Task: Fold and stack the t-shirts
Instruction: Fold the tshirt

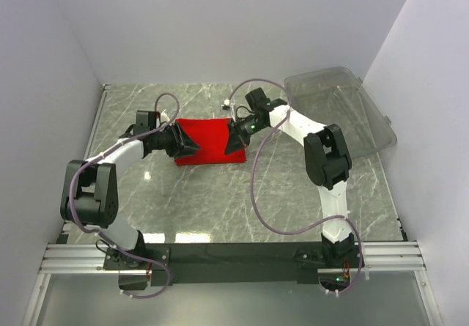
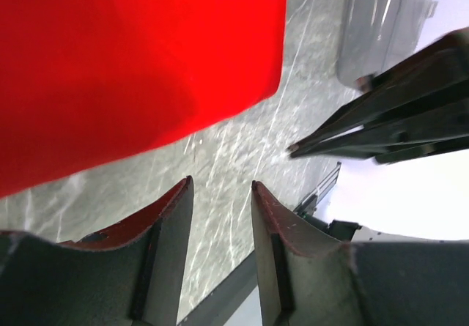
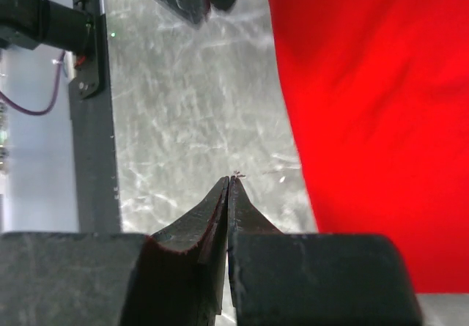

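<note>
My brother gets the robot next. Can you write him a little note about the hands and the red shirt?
Left hand: open, empty, at the t-shirt's left edge.
Right hand: shut, empty, at its right edge.
T-shirt: lies as a flat rectangle on the table, between the hands. The clear bin stands at the far right.
Done: the shirt looks folded.
Left: maybe one more fold. No second shirt is in view to stack.

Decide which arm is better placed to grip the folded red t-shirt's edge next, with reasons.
Probably left: the left pincer stands open, empty, by the t-shirt edge. The right pincer is beside the cloth but shut, so it must open first.
</note>
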`<state>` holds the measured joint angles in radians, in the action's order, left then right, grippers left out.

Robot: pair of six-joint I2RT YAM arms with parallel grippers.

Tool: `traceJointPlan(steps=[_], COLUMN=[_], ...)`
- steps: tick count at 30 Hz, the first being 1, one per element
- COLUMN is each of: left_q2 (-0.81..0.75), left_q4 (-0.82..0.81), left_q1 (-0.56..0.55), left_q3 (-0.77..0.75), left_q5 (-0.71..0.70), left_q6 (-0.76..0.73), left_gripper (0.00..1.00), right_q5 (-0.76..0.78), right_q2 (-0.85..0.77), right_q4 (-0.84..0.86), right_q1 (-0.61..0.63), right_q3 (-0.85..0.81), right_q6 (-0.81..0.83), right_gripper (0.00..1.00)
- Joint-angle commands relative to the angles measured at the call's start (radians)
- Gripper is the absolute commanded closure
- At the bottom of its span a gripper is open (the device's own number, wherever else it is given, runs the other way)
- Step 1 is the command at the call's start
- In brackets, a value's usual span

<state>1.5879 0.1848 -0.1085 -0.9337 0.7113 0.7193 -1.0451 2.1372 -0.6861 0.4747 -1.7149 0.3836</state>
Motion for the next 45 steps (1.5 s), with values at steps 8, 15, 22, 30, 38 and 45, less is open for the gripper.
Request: traceJointPlan(steps=[8,15,22,30,38,45], left_q2=[0.13,0.167,0.198,0.244,0.23,0.075], left_q4=[-0.116,-0.116,-0.122,-0.079,-0.079,-0.117], left_q1=[-0.005,-0.005,0.015,0.061,0.107,0.15], left_q3=[-0.086,-0.042,-0.033,-0.014,0.015,-0.023], left_q5=[0.013,0.01,-0.035,-0.108,-0.118,-0.101], left_q6=[0.017,-0.012,-0.021,-0.032,-0.047,-0.038], left_gripper=[0.58,0.58,0.58,0.59,0.58,0.54], right_q5=[0.022,0.062,0.12,0.166,0.14,0.071], right_q2=[0.038,0.101,0.179,0.231,0.219,0.106], right_q4=[0.12,0.123,0.14,0.14,0.102,0.047], right_q1=[-0.015,-0.016,-0.044,-0.074,-0.08,-0.102], right_q3=[0.038,0.008,-0.015,-0.029,-0.017,0.012], right_q6=[-0.167,-0.209,-0.295,-0.353,-0.296,-0.175], right_gripper=[0.95,0.95,0.98,0.98,0.99,0.99])
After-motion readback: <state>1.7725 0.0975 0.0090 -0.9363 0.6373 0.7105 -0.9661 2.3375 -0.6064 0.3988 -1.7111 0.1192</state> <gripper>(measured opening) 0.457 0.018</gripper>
